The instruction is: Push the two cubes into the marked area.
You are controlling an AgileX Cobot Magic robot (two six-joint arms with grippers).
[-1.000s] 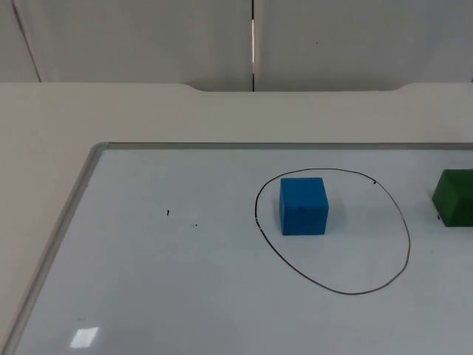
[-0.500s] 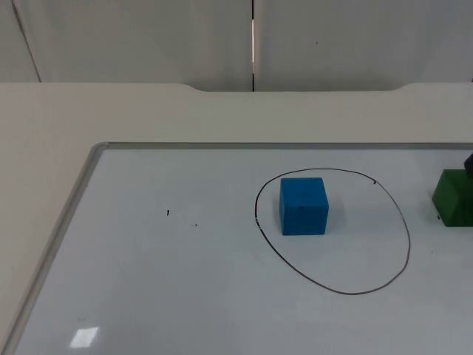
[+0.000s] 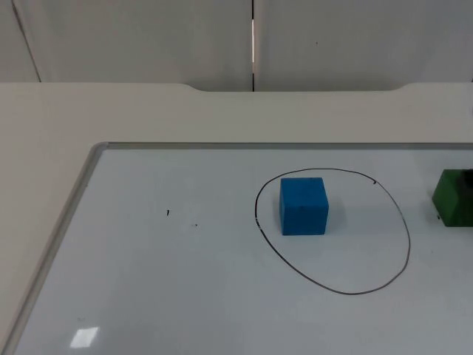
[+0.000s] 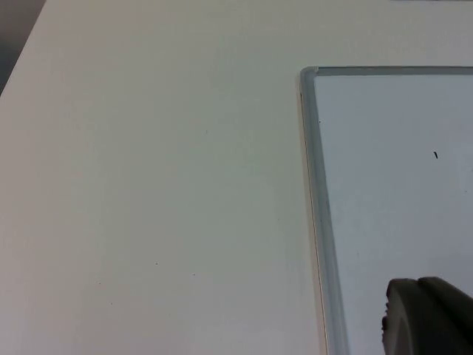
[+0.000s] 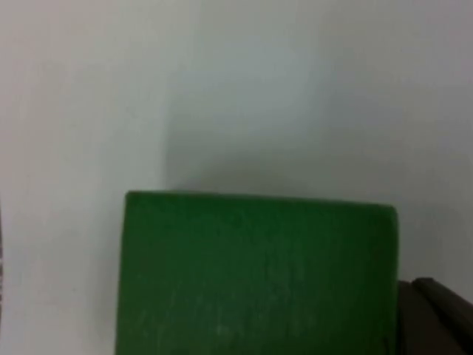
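Right gripper (image 5: 432, 318): close against green cube (image 5: 255, 274) – finger state unclear
Left gripper (image 4: 429, 318): waits over whiteboard (image 4: 392, 185) edge, unclear too
Blue cube (image 3: 304, 205): inside circle (image 3: 403, 222)

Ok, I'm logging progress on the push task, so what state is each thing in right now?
blue cube: upright, inside the drawn outline, near its left side.
green cube: upright, outside the outline, to its right, at the picture's edge.
marked outline: drawn on the whiteboard, holding one cube.
whiteboard: lying flat on the table.
right end effector: close beside the green cube.
left end effector: waiting over the whiteboard's edge.
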